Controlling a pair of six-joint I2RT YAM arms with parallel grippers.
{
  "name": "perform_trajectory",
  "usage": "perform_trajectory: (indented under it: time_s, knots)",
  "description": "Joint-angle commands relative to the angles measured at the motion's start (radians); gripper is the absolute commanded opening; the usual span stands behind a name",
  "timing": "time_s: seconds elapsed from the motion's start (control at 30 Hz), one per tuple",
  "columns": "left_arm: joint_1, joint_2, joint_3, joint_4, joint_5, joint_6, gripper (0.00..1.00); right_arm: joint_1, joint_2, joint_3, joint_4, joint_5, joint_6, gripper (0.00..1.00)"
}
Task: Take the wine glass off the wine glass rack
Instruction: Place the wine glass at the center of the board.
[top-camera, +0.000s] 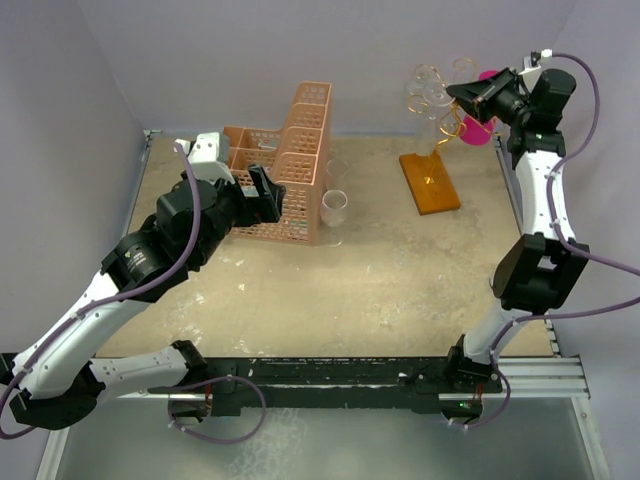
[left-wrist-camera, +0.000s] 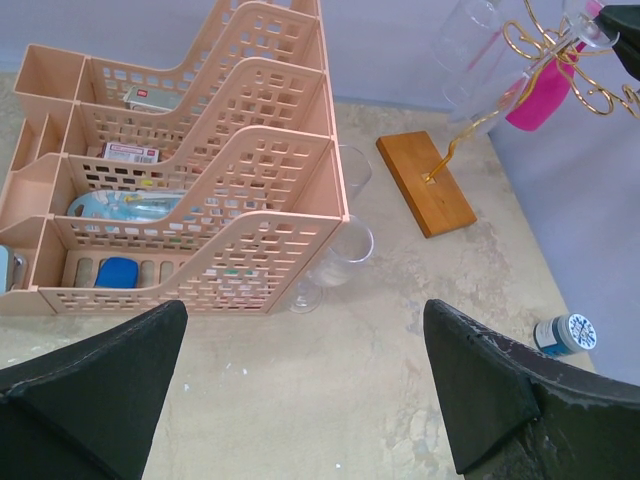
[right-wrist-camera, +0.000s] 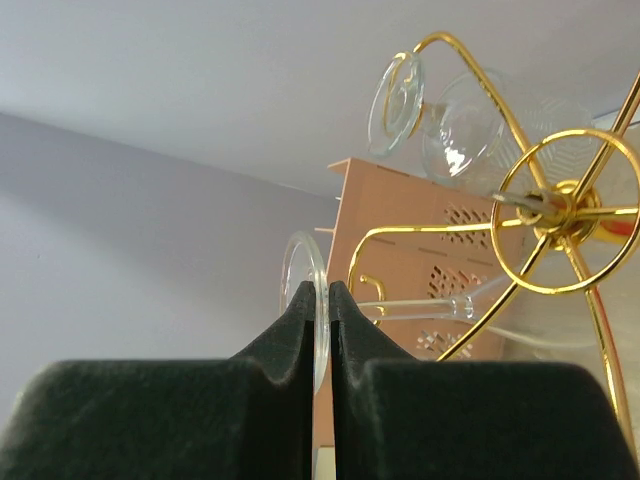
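Observation:
My right gripper (right-wrist-camera: 317, 292) is shut on the round foot of a clear wine glass (right-wrist-camera: 297, 262). The glass's stem (right-wrist-camera: 420, 308) runs sideways into the gold wire of the wine glass rack (right-wrist-camera: 556, 208). A second clear glass (right-wrist-camera: 440, 115) hangs from another spiral arm. In the top view the right gripper (top-camera: 466, 98) is high at the rack's curled top (top-camera: 436, 92), above the orange base (top-camera: 430, 182). My left gripper (top-camera: 266, 194) is open and empty beside the peach basket (top-camera: 290, 160), far from the rack.
A clear glass (top-camera: 334, 207) stands on the table next to the basket; it also shows in the left wrist view (left-wrist-camera: 340, 250). A pink object (top-camera: 484, 128) is at the rack's far side. A small blue-lidded jar (left-wrist-camera: 565, 333) sits on the table. The basket (left-wrist-camera: 200, 200) holds small items.

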Motion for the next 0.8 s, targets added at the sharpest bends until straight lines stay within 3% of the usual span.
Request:
perform_trajectory:
  time_s: [0.0,0.53,0.77]
  knots:
    - [0.004,0.010,0.025,0.058,0.027,-0.016,0.99,-0.006,-0.096,-0.027,0.089,-0.071,0.023,0.00]
    - [0.004,0.037,0.002,0.138,0.145,-0.110,0.99,-0.005,-0.223,-0.123,0.045,-0.111,0.009,0.00]
    - [0.004,0.135,0.069,0.230,0.351,-0.195,0.99,0.015,-0.294,-0.170,0.037,-0.131,-0.001,0.00]
